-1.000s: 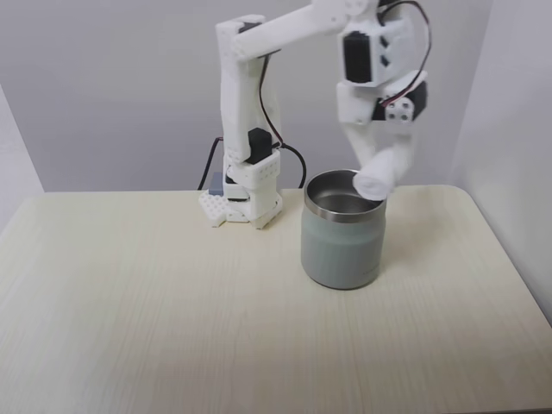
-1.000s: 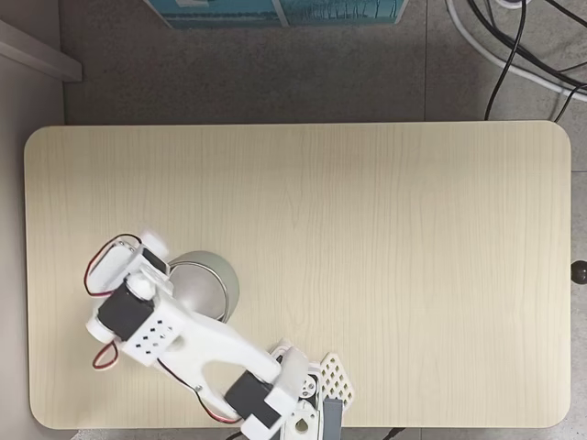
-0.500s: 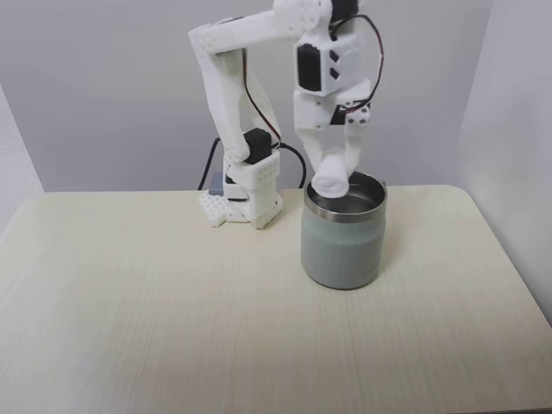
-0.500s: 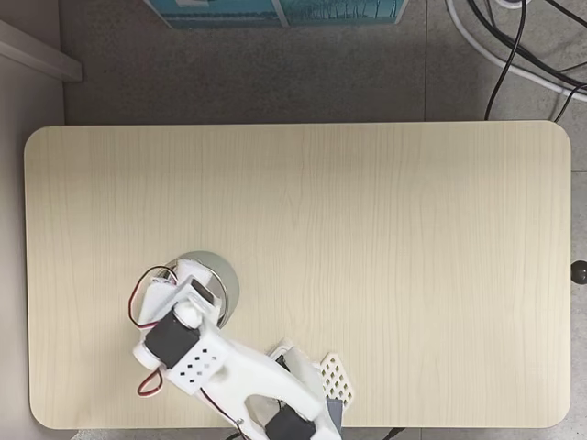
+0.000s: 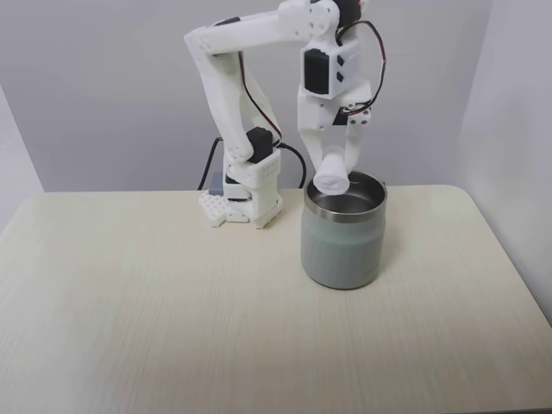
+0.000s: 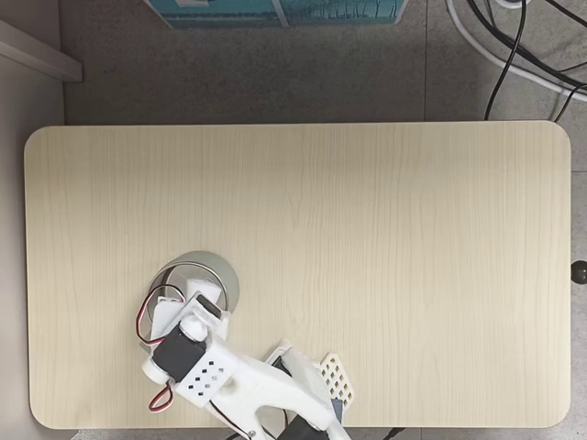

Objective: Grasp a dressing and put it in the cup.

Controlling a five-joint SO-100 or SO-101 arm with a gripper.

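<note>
The cup (image 5: 341,250), a squat grey-green mug with a steel rim, stands on the wooden table right of centre in a fixed view. Just above its back-left rim hangs the dressing (image 5: 331,181), a small white roll, with my gripper (image 5: 333,172) shut on it and pointing down. In the fixed view from above, the cup (image 6: 218,268) sits near the table's lower left, partly covered by my wrist. There the gripper (image 6: 190,298) is over the cup's opening. I cannot make out the dressing clearly from above.
The arm's base (image 5: 246,197) is bolted behind and left of the cup, close to it. From above, the base (image 6: 307,399) sits at the table's lower edge. A blue box (image 6: 275,9) and cables (image 6: 514,46) lie on the floor beyond the table.
The gripper swung with the dressing from the cup's right rim across to its back-left rim. From above, the wrist pulled back toward the base.
</note>
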